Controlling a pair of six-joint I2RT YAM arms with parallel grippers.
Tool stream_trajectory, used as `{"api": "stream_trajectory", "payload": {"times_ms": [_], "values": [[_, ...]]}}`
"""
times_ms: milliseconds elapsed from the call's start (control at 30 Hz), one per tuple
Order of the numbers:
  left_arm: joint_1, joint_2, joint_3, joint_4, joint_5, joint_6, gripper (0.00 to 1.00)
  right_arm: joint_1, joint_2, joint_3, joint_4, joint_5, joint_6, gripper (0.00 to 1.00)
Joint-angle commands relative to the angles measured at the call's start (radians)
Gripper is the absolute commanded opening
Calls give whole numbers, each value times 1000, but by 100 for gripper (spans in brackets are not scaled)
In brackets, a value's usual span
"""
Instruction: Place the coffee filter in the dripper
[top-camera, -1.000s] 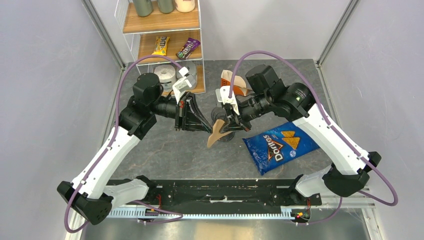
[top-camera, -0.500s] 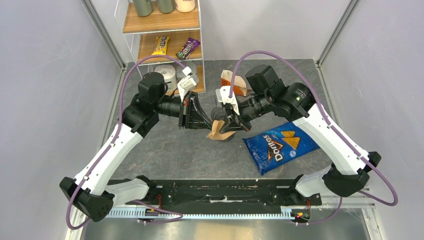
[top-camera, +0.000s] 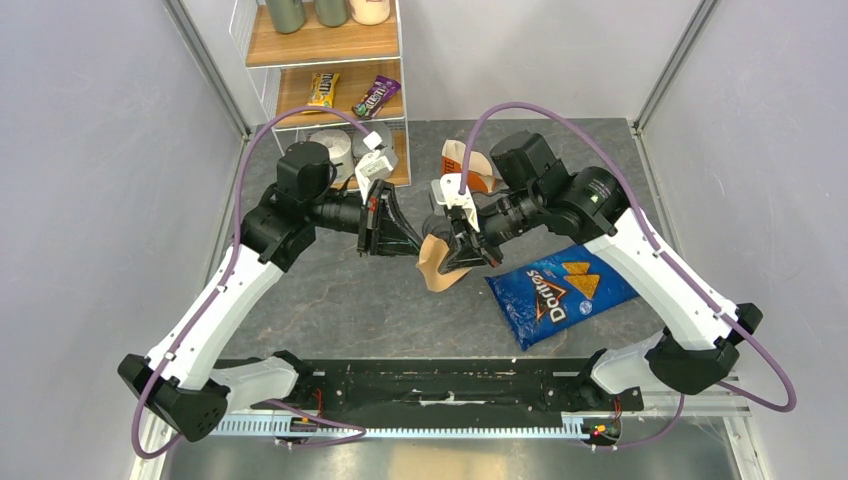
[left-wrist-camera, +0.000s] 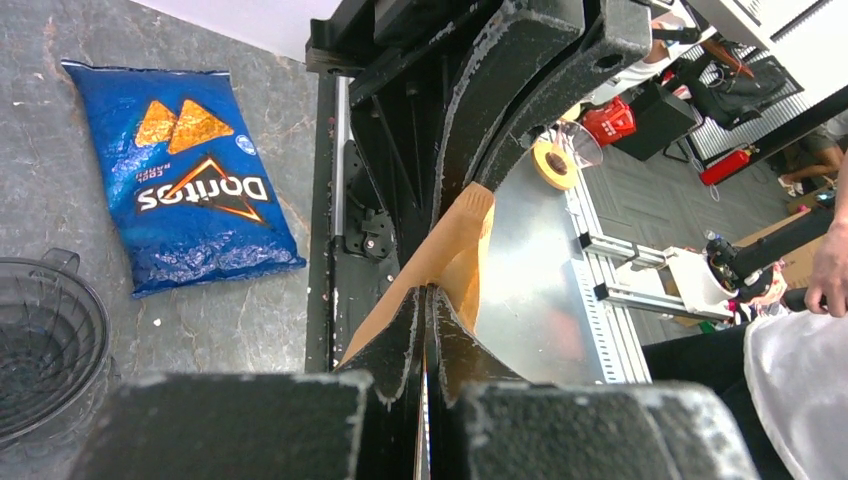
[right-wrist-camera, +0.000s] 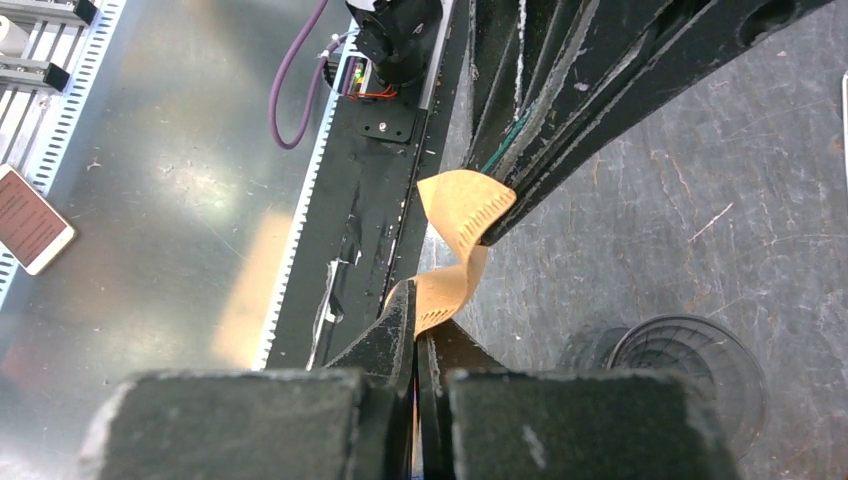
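The tan-brown coffee filter (top-camera: 436, 263) hangs bent between both grippers above the table's middle. My left gripper (top-camera: 412, 246) is shut on one edge of it; in the left wrist view the filter (left-wrist-camera: 452, 245) stands up from the closed fingertips (left-wrist-camera: 412, 318). My right gripper (top-camera: 447, 247) is shut on the other edge; in the right wrist view the filter (right-wrist-camera: 466, 212) twists in an S shape. The dark dripper stands on the table, seen in the left wrist view (left-wrist-camera: 40, 350) and the right wrist view (right-wrist-camera: 690, 378). In the top view it is partly hidden under the right gripper.
A blue Doritos bag (top-camera: 560, 288) lies right of the grippers, also in the left wrist view (left-wrist-camera: 190, 180). An orange-and-white filter packet (top-camera: 470, 165) stands behind them. A wooden shelf (top-camera: 330, 95) with candy packs and grey rolls (top-camera: 330, 148) is at the back left.
The left gripper barely moved. The filter, which hung long and flat a second ago, is now bunched and twisted between the two grippers.
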Motion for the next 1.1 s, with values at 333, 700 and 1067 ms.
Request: {"api": "stream_trajectory", "payload": {"times_ms": [333, 700, 1067], "values": [[-28, -13, -9, 72, 4, -12, 2, 6, 9, 7, 101, -10, 80, 0], [13, -71, -35, 95, -15, -33, 2, -11, -38, -45, 93, 8, 88, 0], [119, -116, -45, 143, 35, -77, 36, -48, -84, -96, 66, -2, 58, 0]]}}
